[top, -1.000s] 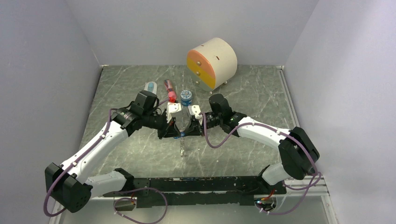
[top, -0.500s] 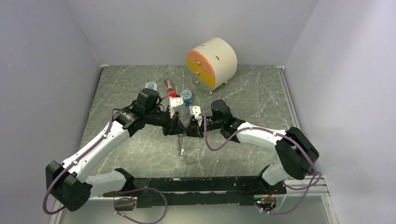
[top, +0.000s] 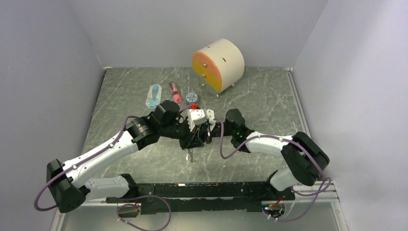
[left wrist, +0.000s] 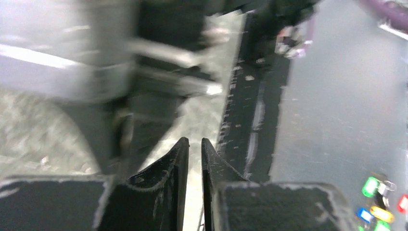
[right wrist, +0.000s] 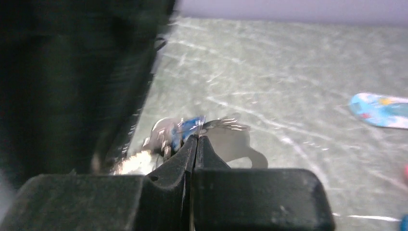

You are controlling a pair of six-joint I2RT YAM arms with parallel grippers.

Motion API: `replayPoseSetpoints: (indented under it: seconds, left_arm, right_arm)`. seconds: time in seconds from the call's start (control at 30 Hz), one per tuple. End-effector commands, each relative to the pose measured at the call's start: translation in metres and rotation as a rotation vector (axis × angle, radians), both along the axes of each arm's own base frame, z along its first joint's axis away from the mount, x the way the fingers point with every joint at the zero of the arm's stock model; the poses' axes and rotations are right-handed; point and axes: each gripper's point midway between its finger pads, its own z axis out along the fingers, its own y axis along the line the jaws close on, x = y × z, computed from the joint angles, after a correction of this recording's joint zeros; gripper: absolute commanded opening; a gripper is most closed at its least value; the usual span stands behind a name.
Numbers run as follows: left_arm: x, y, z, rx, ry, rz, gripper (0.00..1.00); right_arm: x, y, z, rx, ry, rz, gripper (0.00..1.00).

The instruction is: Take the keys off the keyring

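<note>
My left gripper [top: 191, 141] and right gripper [top: 204, 136] meet tip to tip above the middle of the table. The keyring hangs between them, and its silvery beaded strand [top: 191, 154] dangles below. In the right wrist view my right gripper [right wrist: 195, 138] is shut on a thin silvery wire of the keyring [right wrist: 226, 124]. The blue-tagged key [right wrist: 189, 126] sits just beyond the fingertips. In the left wrist view my left gripper [left wrist: 195, 142] is almost shut, with only a narrow gap between the fingers. Green tags show at the lower right of that view.
A cream round drawer box [top: 219, 65] with an orange and yellow front stands at the back. A pale blue oval flat piece [top: 154, 96], a pink tube [top: 174, 91] and a round blue tin [top: 192, 97] lie behind the grippers. The black front rail [top: 211, 188] runs along the near edge.
My left gripper has shifted right and slightly toward the near edge, closer to my right gripper. The beaded strand went with it. The items at the back are now uncovered.
</note>
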Motion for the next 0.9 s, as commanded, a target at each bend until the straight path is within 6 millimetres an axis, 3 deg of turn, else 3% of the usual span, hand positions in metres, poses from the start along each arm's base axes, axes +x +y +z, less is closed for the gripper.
replayPoseSetpoints:
  seconds: [0.0,0.23,0.3,0.43,0.63,0.87]
  left_arm:
    - [-0.041,-0.031,0.074,-0.213,-0.005,-0.191,0.23]
    - [-0.046,-0.022,0.095,-0.221,-0.059,-0.208,0.38]
    - [-0.040,-0.014,0.101,-0.202,-0.101,-0.166,0.35]
    - [-0.010,0.009,0.103,-0.115,-0.269,-0.004,0.19]
    - [0.029,0.041,0.064,0.057,-0.359,0.143,0.19]
    - [0.066,0.074,0.030,0.102,-0.377,0.276,0.22]
  right_arm:
    - [0.020,-0.001,0.057,0.201,-0.135,-0.092,0.00]
    - [0.022,-0.010,0.070,0.238,-0.159,-0.080,0.00]
    - [0.022,-0.012,0.074,0.249,-0.160,-0.075,0.00]
    - [0.020,-0.016,0.080,0.264,-0.171,-0.056,0.00]
    - [0.014,-0.019,0.085,0.273,-0.170,-0.014,0.00]
    - [0.008,-0.020,0.084,0.250,-0.188,0.025,0.00]
